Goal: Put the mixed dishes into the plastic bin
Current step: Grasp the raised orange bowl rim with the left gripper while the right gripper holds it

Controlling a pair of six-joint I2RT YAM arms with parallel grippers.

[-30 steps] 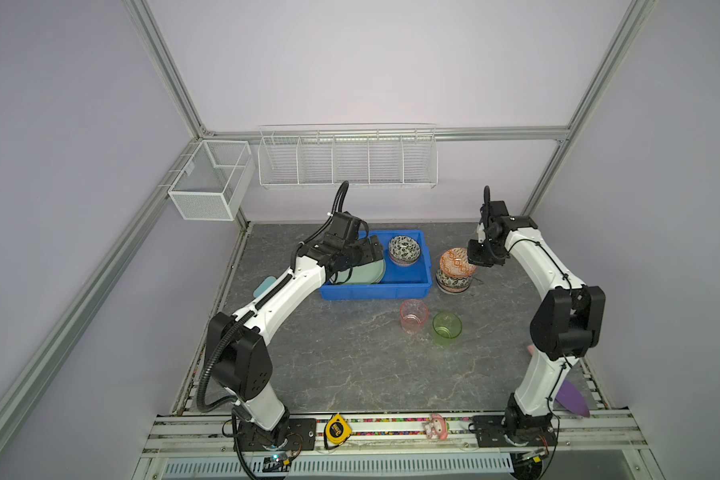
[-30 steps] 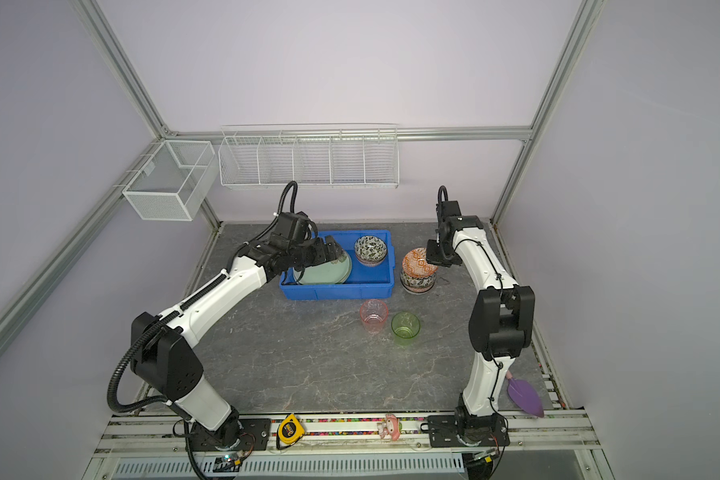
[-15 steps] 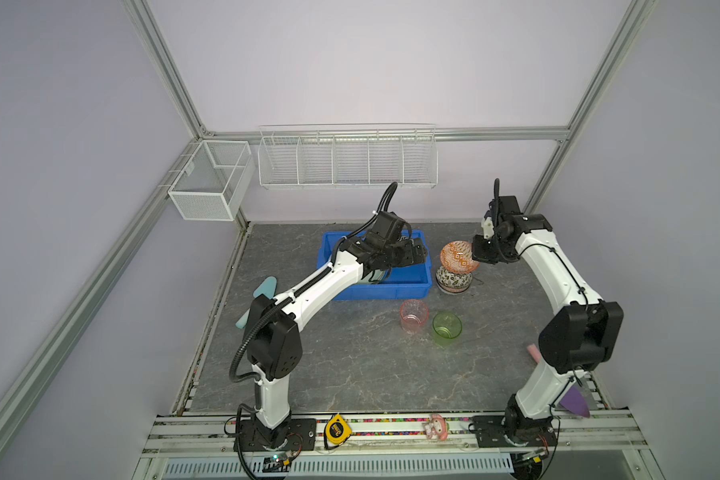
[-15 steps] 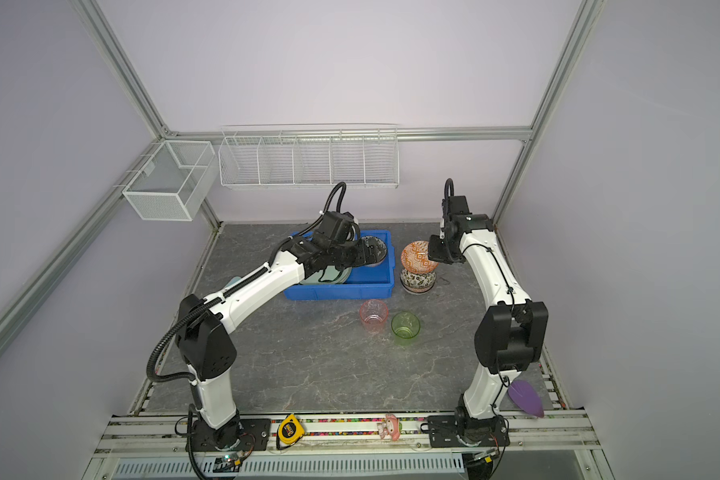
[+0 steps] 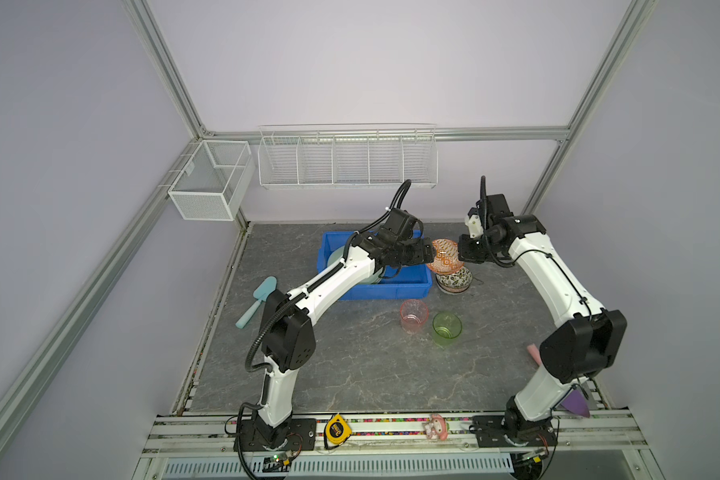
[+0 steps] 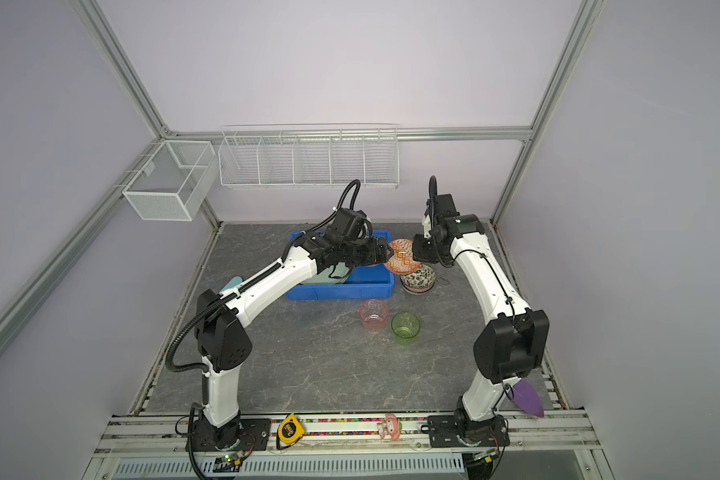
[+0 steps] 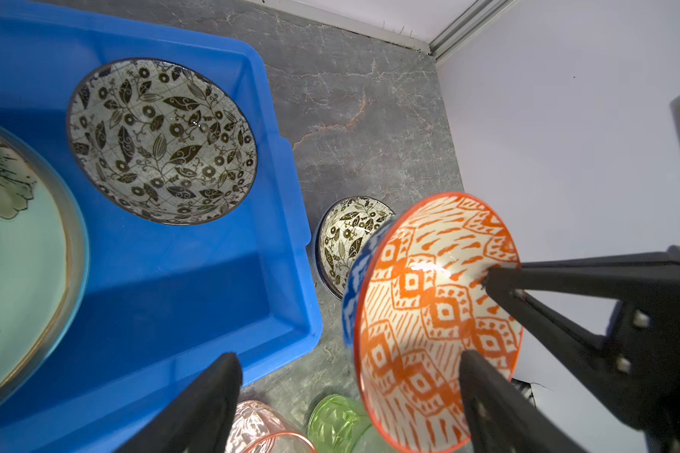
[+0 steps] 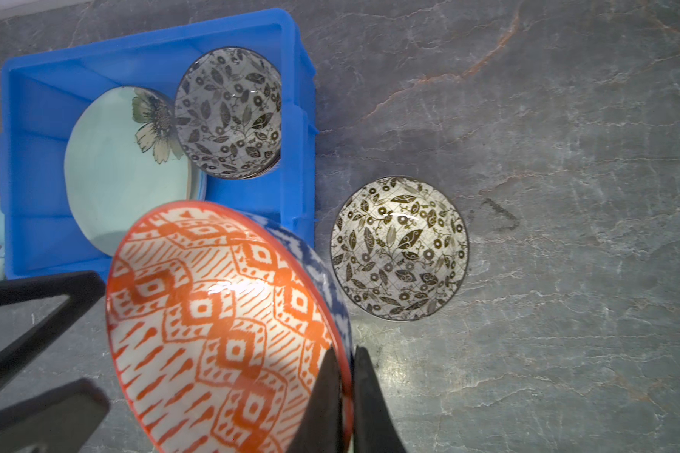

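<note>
Orange-patterned bowl (image 5: 445, 258), tilted, rim pinched in closed right gripper (image 8: 348, 388), aloft beside blue bin (image 5: 385, 289). Left gripper (image 7: 348, 359) spread wide around opposite rim. Risk: drop against leaf-patterned bowl (image 8: 399, 247) nearby, through premature release.

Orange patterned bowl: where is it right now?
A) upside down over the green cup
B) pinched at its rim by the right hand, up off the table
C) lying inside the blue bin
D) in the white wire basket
B: the right hand is shut on the rim of the orange patterned bowl, which hangs tilted above the table beside the blue bin.
</note>
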